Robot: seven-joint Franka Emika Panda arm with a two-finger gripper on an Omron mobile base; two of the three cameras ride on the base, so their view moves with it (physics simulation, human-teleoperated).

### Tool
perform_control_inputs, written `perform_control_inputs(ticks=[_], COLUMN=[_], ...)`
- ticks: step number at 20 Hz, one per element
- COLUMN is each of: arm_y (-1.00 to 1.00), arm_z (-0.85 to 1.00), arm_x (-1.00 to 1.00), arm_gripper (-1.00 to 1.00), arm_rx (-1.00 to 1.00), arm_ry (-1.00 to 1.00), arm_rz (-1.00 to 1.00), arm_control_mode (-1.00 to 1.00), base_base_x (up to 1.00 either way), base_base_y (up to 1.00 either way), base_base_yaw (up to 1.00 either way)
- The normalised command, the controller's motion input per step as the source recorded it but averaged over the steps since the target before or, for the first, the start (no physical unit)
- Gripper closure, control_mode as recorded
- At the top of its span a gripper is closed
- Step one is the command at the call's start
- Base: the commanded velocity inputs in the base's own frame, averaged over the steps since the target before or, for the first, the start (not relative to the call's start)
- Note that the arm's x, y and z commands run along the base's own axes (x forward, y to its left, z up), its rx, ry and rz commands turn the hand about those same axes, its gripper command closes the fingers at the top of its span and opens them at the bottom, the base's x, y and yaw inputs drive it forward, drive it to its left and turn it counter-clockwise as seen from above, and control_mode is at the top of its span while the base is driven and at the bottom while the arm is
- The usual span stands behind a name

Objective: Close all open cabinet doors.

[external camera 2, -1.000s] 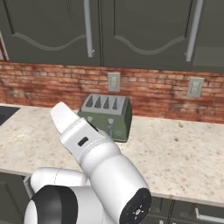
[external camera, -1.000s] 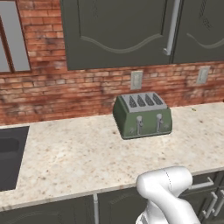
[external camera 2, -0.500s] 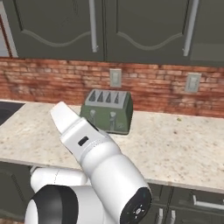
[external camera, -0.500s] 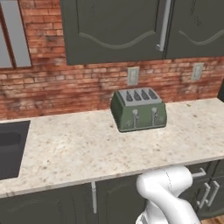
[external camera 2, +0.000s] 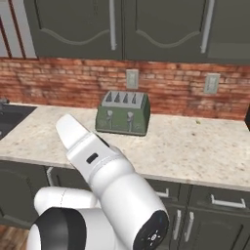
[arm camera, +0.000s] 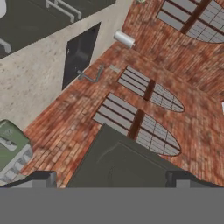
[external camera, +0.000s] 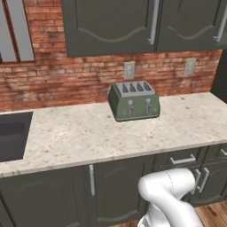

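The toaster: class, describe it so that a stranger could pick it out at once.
Find the speckled counter under the red brick wall. At its back, below a wall outlet, stands the toaster. It is a green box with four slots on top and two levers in front, apart from the dark sink.

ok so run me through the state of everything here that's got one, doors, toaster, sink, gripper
left cabinet door: looks shut, flush
right cabinet door: looks shut, flush
toaster: upright, slots look empty
sink: basin looks empty
faucet: no water seen
gripper: open, holding nothing
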Motion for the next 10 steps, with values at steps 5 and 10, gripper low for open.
perform_control_inputs(ticks=[5,10], arm_y=[0.0,0.0], arm_z=[0.0,0.0], arm_x=[0.0,0.0], arm_gripper=[-1.0,-1.0], arm_rx=[0.0,0.0], arm_ry=[0.0,0.0], arm_rz=[0.0,0.0], arm_control_mode=[1.0,1.0], base_base_x=[-0.11,0.0], base_base_y=[-0.24,-0.42], base_base_yaw=[0.0,0.0])
